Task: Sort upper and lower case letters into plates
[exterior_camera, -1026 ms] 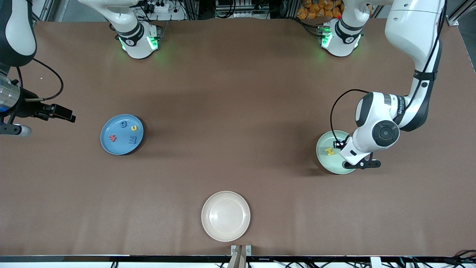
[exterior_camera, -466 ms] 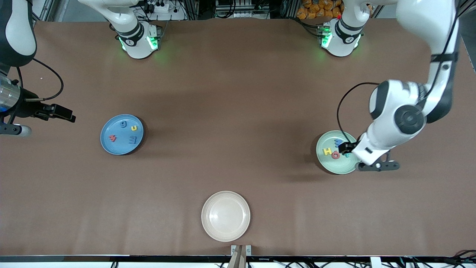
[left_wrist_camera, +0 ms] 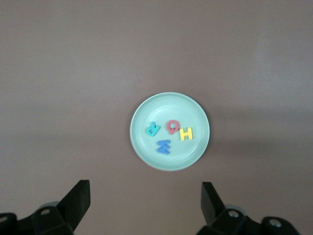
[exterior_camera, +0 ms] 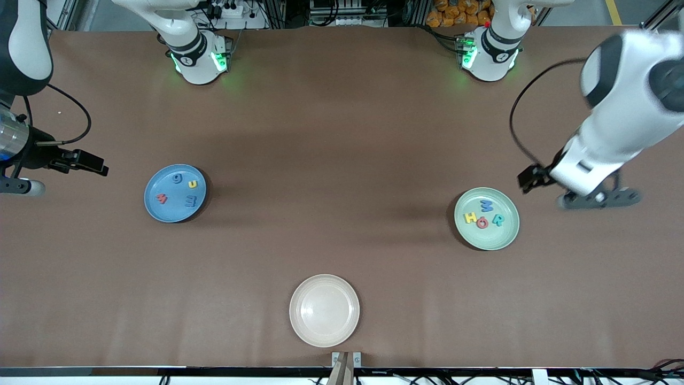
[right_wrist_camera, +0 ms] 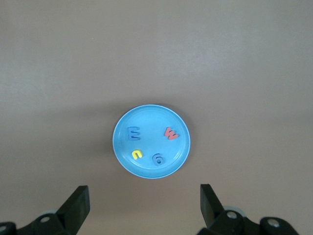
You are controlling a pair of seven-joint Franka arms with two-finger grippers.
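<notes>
The mint green plate [exterior_camera: 489,239] lies toward the left arm's end of the table. In it are a yellow H [exterior_camera: 471,217], a red Q [exterior_camera: 482,223], a blue W [exterior_camera: 487,205] and a teal R [exterior_camera: 498,219]. My left gripper [left_wrist_camera: 145,187] hangs open and empty high above the table beside this plate [left_wrist_camera: 168,164]. The blue plate [exterior_camera: 172,212] lies toward the right arm's end and holds a blue g [exterior_camera: 177,178], a yellow u [exterior_camera: 193,184], a red m [exterior_camera: 162,199] and a blue m [exterior_camera: 191,201]. My right gripper [right_wrist_camera: 144,188] waits open and empty, high beside the blue plate [right_wrist_camera: 146,171].
An empty cream plate [exterior_camera: 324,310] sits mid-table, nearest the front camera. Both arm bases [exterior_camera: 197,59] stand along the table edge farthest from that camera. Bare brown tabletop separates the three plates.
The left arm has risen and swung away from the mint green plate toward its end of the table, its jaws now wide. The plate's letters are uncovered. The right arm has not moved.
</notes>
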